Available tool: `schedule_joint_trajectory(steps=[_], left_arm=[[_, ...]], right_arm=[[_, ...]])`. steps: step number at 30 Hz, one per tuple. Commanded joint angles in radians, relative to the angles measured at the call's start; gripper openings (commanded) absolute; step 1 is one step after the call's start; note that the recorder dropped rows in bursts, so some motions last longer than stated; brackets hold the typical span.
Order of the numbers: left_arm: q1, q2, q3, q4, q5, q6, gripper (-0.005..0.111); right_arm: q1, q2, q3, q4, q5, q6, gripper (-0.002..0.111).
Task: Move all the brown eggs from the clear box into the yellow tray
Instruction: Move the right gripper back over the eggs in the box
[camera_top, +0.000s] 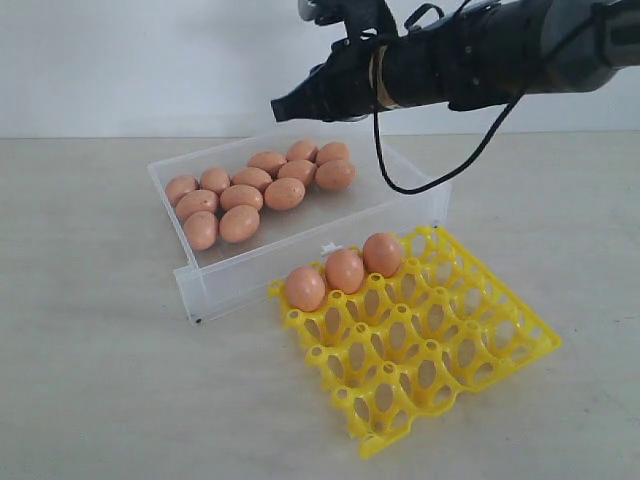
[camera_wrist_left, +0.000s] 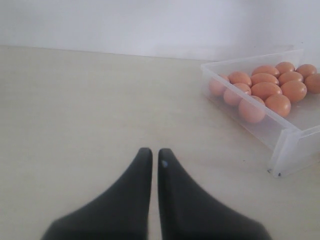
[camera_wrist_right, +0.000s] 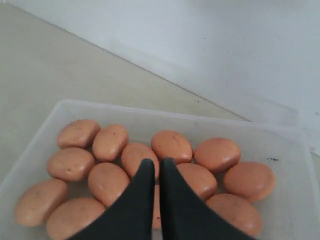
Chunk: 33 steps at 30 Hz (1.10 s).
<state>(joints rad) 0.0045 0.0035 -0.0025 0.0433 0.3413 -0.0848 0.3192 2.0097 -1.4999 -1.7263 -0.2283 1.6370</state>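
Closed and empty, the right tool (camera_top: 282, 107) hangs above the clear plastic box (camera_top: 262, 266) of smooth orange-brown eggs (camera_top: 240, 197); three sit in the bright yellow lattice tray (camera_top: 400, 320) beside it. The left tool (camera_wrist_left: 152, 152) is closed too.

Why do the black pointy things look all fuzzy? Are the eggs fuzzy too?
Left wrist view: the left fingers sit right by the lens, so their edges smear; the eggs look a bit soft too. Right wrist view: the right fingers blur the same way, but the eggs there are crisp enough to show speckles. Exterior view: soft, even light, only faint shadows by the tray.
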Motion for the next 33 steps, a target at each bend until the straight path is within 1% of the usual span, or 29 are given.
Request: schedule_joint_trajectory(steps=[1,3,6,8,10,12,15,17,19,22,25,26,27,29,30,32,33], left_arm=[[0.003,-0.003,0.003,-0.003,-0.004,-0.001,0.004],[0.003,-0.003,0.003,-0.003,-0.004,-0.001,0.004],[0.003,-0.003,0.003,-0.003,-0.004,-0.001,0.004],[0.003,-0.003,0.003,-0.003,-0.004,-0.001,0.004],[0.003,-0.003,0.003,-0.003,-0.004,-0.001,0.004],[0.003,-0.003,0.003,-0.003,-0.004,-0.001,0.004],[0.003,-0.003,0.003,-0.003,-0.004,-0.001,0.004],[0.003,-0.003,0.003,-0.003,-0.004,-0.001,0.004],[0.003,-0.003,0.003,-0.003,-0.004,-0.001,0.004],[0.003,-0.003,0.003,-0.003,-0.004,-0.001,0.004],[0.003,-0.003,0.003,-0.003,-0.004,-0.001,0.004],[0.003,-0.003,0.003,-0.003,-0.004,-0.001,0.004],[0.003,-0.003,0.003,-0.003,-0.004,-0.001,0.004],[0.003,-0.003,0.003,-0.003,-0.004,-0.001,0.004],[0.003,-0.003,0.003,-0.003,-0.004,-0.001,0.004],[0.003,-0.003,0.003,-0.003,-0.004,-0.001,0.004],[0.003,-0.003,0.003,-0.003,-0.004,-0.001,0.004]], right_arm=[[-0.001,0.025,-0.022,-0.018,0.082,-0.254,0.0],[-0.001,0.041,-0.022,-0.018,0.173,-0.315,0.0],[-0.003,0.085,-0.031,-0.018,0.278,-0.312,0.0],[-0.017,0.129,-0.058,-0.018,0.265,-0.312,0.0],[-0.034,0.164,-0.089,-0.018,0.211,-0.305,0.0],[-0.063,0.201,-0.132,-0.018,0.078,-0.234,0.0],[-0.114,0.244,-0.212,-0.018,-0.162,-0.002,0.0],[-0.147,0.274,-0.262,-0.018,-0.254,0.106,0.0],[-0.171,0.296,-0.296,-0.018,-0.297,0.146,0.0],[-0.182,0.31,-0.329,-0.018,-0.286,0.216,0.0],[-0.176,0.321,-0.347,-0.018,-0.27,0.194,0.0],[-0.17,0.325,-0.349,-0.018,-0.277,0.157,0.0],[-0.168,0.327,-0.349,-0.018,-0.312,0.057,0.0],[-0.168,0.327,-0.349,-0.018,-0.367,-0.052,0.0],[-0.168,0.327,-0.349,-0.018,-0.358,-0.059,0.0],[-0.168,0.327,-0.349,-0.018,-0.245,-0.113,0.0],[-0.168,0.327,-0.347,-0.018,-0.138,-0.129,0.0]])
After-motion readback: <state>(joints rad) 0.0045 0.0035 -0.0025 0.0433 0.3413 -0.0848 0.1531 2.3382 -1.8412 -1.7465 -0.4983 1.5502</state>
